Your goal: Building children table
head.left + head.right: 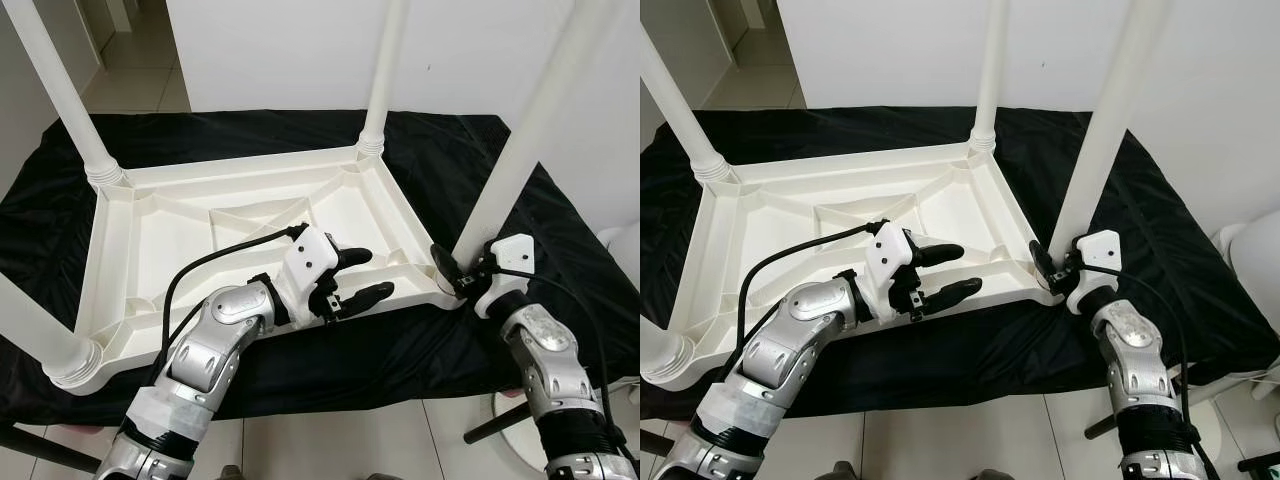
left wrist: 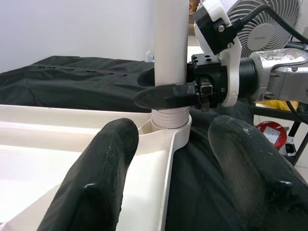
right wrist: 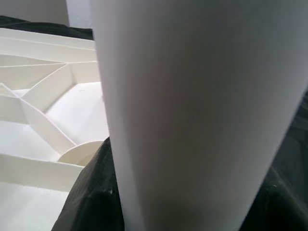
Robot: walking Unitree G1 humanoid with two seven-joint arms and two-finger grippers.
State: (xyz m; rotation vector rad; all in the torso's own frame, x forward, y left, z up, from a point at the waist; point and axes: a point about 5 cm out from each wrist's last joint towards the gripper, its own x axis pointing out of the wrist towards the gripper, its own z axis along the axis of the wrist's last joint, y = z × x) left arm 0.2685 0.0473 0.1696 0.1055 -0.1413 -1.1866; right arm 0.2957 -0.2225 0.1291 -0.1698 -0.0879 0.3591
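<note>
On a black cloth [image 1: 440, 160] lies a white plastic table top [image 1: 250, 215], upside down, its ribbed underside facing up. Four white legs rise from its corners: far left leg [image 1: 60, 90], far right leg [image 1: 385, 70], near left leg [image 1: 30, 325] and near right leg [image 1: 530, 125].

Left gripper [image 1: 362, 275] hovers over the near edge of the top, toward its right end, fingers [image 2: 103, 178] spread apart and holding nothing; they point toward the near right corner.

Right gripper [image 1: 452, 272] is closed around the base of the near right leg, just above the threaded collar [image 2: 171, 118] where the leg meets the corner socket. In the left wrist view, one black finger [image 2: 166, 95] crosses the front of the leg, pressed against it. The leg stands roughly upright in the socket.

Behind the cloth stands a white wall [image 1: 280, 50]; tiled floor [image 1: 340, 440] shows below the near edge. A fan [image 2: 262, 29] appears in the left wrist view.
</note>
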